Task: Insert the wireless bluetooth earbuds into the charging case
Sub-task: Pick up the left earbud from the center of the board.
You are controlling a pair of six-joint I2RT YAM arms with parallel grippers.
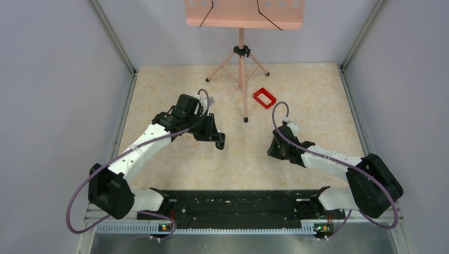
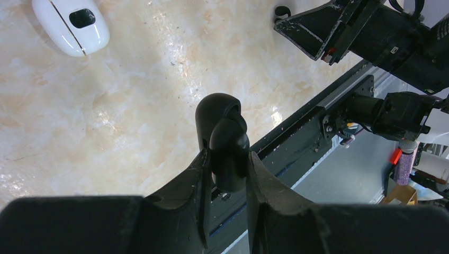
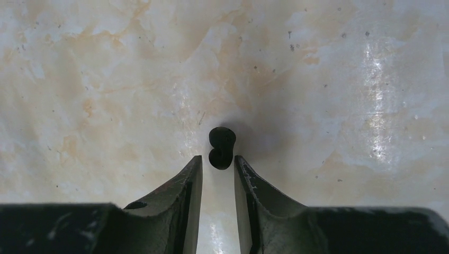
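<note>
The left jaws are clamped tight on the charging case (image 2: 222, 132), which stands between their tips. I can't make out whether its lid is open. The right jaws stand narrow, low over the counter (image 3: 106, 79), with one earbud (image 3: 222, 147) lying right at their tips, apparently not yet pinched. So I judge nothing is seated yet: gripping, carrying and inserting remain. Far beyond the left jaws lies a white rounded object (image 2: 71, 26). No second bud shows.

Glossy black charging case (image 2: 225, 143), tiny black earbud (image 3: 221, 147), cream tabletop (image 1: 317, 95) marbled tan; white pod (image 2: 71, 24) with black oval patch, red frame (image 1: 264, 98) toward one o'clock, salmon-pink stand (image 1: 243, 16)
</note>
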